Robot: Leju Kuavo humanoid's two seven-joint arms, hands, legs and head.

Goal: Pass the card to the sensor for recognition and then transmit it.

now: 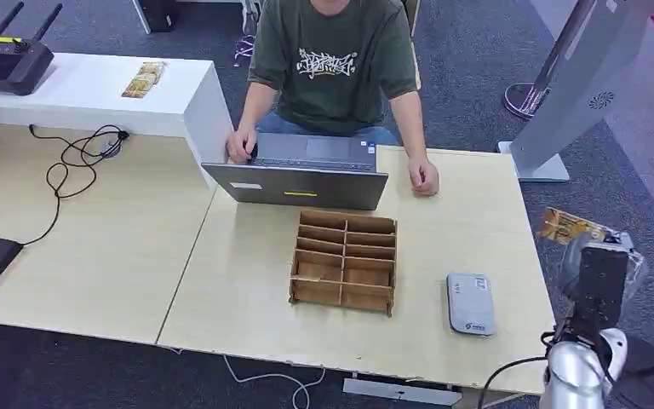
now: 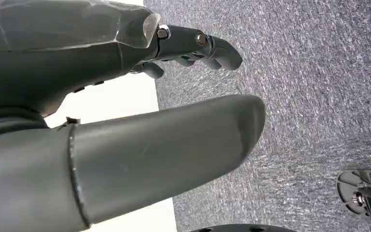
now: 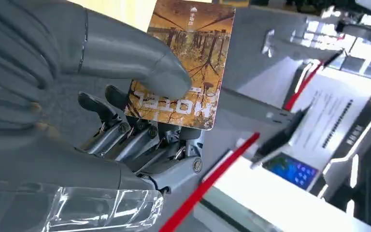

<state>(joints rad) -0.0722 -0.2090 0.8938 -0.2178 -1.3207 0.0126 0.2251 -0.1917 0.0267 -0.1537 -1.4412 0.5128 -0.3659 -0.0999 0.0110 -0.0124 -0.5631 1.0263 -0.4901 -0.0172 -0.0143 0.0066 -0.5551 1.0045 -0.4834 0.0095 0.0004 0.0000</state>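
My right hand (image 1: 598, 274) is raised past the table's right edge and pinches an orange hotel card (image 1: 567, 227) between thumb and fingers. In the right wrist view the card (image 3: 186, 60) shows yellow-brown artwork, with my thumb (image 3: 140, 63) pressed on its face. The grey card sensor (image 1: 469, 303) lies flat on the table, left of and below that hand. My left hand (image 2: 125, 121) hangs over grey carpet with nothing in it, fingers extended.
A wooden divided card box (image 1: 344, 260) stands mid-table. Behind it a person in a green shirt (image 1: 332, 60) sits at an open laptop (image 1: 302, 175), one hand (image 1: 424, 176) resting on the table. Cables (image 1: 81, 162) lie at the left. A white kiosk stand (image 1: 570, 85) is at the right.
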